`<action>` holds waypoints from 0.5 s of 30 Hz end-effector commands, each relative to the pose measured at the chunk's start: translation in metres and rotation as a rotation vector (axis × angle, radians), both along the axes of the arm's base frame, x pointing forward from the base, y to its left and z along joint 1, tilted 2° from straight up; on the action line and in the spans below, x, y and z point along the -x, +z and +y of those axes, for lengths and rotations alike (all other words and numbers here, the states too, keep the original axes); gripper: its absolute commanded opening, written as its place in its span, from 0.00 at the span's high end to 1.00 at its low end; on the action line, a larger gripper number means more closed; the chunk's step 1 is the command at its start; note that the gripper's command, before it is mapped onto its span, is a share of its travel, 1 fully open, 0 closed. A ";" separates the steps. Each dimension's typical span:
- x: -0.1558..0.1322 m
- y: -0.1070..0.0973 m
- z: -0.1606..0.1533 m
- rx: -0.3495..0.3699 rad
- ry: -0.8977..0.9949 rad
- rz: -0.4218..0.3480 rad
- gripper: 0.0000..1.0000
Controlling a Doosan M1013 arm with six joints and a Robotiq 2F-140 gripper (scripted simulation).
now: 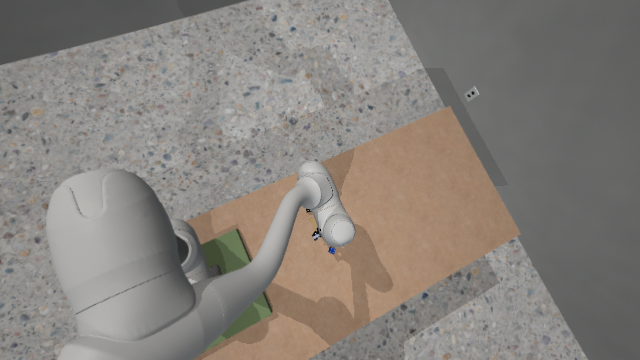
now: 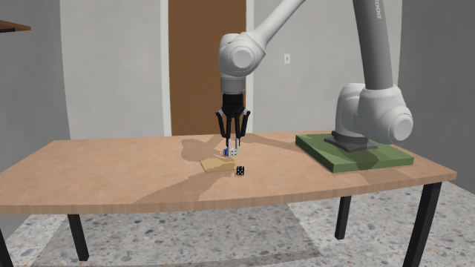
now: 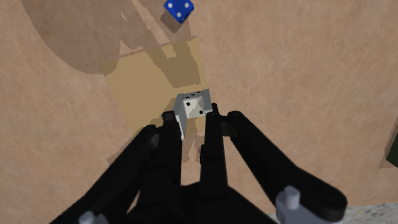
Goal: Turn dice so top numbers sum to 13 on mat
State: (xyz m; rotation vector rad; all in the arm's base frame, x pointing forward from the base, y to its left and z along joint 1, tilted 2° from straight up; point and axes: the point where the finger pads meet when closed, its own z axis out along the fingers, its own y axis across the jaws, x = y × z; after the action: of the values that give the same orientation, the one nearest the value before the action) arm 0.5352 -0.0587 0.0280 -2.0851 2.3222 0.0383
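My gripper is shut on the white die and holds it low above the tan mat. The white die's face toward the wrist camera shows two pips. The blue die lies on the table beyond the mat, off it, cut by the wrist view's top edge. The black die stands at the mat's near right corner in the exterior view; whether it touches the mat is unclear. It is mostly hidden in the wrist view. The arm hides much of the mat in the top view.
The robot's base stands on a green slab at one end of the brown table. The blue die and black die are on opposite sides of the held die.
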 end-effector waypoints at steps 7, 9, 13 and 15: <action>-0.001 -0.026 0.001 0.000 0.000 0.000 0.87; -0.001 -0.026 0.001 0.000 0.000 0.000 0.87; -0.001 -0.027 0.001 0.000 0.000 0.000 0.87; -0.001 -0.027 0.001 0.000 0.000 0.000 0.87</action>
State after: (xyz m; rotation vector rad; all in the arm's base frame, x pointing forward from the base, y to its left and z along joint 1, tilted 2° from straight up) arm 0.5358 -0.0579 0.0015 -2.0849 2.3221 0.0379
